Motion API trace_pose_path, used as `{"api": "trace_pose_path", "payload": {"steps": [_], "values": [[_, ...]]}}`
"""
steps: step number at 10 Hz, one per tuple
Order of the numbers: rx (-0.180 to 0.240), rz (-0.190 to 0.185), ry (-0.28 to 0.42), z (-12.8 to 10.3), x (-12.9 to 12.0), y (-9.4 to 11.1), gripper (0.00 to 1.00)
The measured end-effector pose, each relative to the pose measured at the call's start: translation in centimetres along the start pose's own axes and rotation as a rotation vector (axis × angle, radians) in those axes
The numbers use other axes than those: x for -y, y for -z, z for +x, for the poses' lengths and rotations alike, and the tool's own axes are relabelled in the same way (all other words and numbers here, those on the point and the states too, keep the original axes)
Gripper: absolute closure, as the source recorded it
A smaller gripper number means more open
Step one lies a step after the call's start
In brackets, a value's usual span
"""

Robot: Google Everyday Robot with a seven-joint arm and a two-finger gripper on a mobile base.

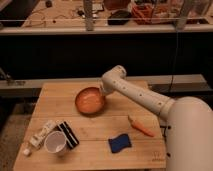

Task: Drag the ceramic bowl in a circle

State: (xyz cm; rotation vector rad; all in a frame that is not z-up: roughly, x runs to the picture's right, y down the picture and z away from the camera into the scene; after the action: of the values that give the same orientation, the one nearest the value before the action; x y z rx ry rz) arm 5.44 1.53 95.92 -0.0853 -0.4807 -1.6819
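An orange-brown ceramic bowl sits upright on the wooden table, left of the table's middle. My white arm reaches in from the lower right. My gripper hangs down at the bowl's right rim, at or just inside its edge. The arm's wrist covers the fingers.
An orange carrot lies right of centre and a blue sponge near the front edge. At the front left are a white cup, a black striped packet and a white bottle. A dark counter stands behind the table.
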Motion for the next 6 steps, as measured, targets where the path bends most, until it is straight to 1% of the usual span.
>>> {"api": "trace_pose_path", "payload": {"steps": [1,2,3,4,5,6], "values": [[0.000,-0.007,-0.054,0.0,-2.6,0.2,1.00],[0.000,-0.015,-0.092,-0.4,-4.4,0.6,1.00],[0.004,-0.039,-0.149,-1.5,-7.0,1.3,1.00],[0.010,-0.059,-0.178,-2.9,-8.2,2.1,1.00],[0.015,-0.075,-0.193,-4.2,-8.8,2.7,1.00],[0.023,-0.096,-0.199,-6.5,-9.1,3.7,1.00]]}}
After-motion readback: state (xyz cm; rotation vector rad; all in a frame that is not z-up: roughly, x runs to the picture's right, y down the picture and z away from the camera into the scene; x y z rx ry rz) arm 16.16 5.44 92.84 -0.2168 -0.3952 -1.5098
